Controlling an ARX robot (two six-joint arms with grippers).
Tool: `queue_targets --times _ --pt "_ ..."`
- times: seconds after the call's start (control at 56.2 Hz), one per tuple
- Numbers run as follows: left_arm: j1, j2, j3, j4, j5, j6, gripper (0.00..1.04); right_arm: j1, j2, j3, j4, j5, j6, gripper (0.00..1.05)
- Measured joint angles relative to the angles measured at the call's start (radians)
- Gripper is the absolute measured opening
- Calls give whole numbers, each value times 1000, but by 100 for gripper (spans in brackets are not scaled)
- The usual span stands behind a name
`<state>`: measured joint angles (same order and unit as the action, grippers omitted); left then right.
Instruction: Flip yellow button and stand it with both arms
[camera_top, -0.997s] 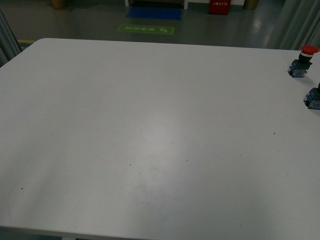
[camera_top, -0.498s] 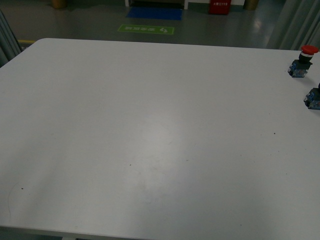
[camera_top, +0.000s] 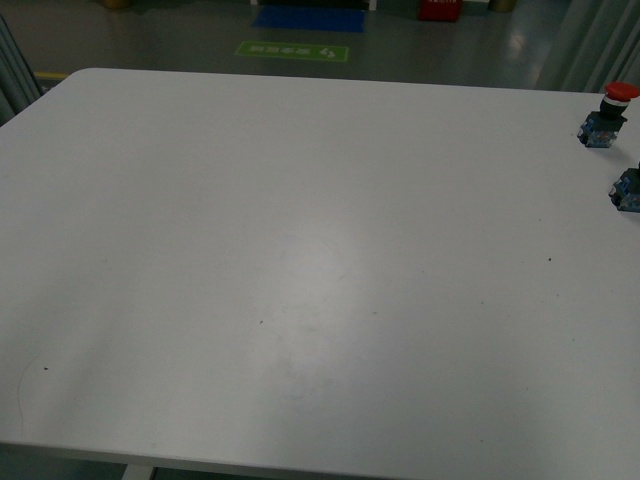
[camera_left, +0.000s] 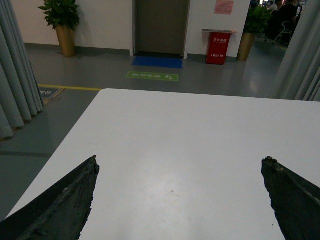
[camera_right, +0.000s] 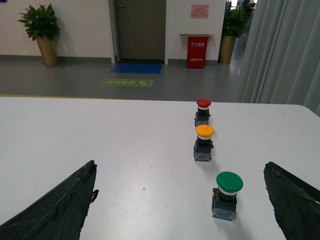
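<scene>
The yellow button (camera_right: 204, 142) stands upright on the white table (camera_right: 100, 135), its yellow-orange cap on top and its blue-and-black block on the surface. It shows in the right wrist view, ahead of my right gripper (camera_right: 180, 165), which is open with nothing between its black fingers (camera_right: 60, 205). My left gripper (camera_left: 181, 160) is also open, over bare table (camera_left: 190, 120), and no button shows in its view. Neither arm appears in the front view. There a blue-and-black block (camera_top: 629, 190) sits at the right edge, its cap cut off by the frame.
A red-capped button (camera_right: 202, 111) stands beyond the yellow one, and also shows at the table's far right (camera_top: 612, 112). A green-capped button (camera_right: 228, 195) stands nearest my right gripper, close to one finger. Past the table's far edge is floor, with curtains at the sides.
The front view has shifted slightly, so the table's far edge and the buttons sit a little higher in the picture. Nothing on the table has moved.
</scene>
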<state>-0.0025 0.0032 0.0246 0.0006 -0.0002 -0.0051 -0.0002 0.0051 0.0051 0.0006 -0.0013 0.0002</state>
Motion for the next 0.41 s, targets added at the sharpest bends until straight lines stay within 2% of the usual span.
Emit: queue_targets --times 0.409 --pt "0 0 0 0 0 0 98 0 0 0 0 0 0 97"
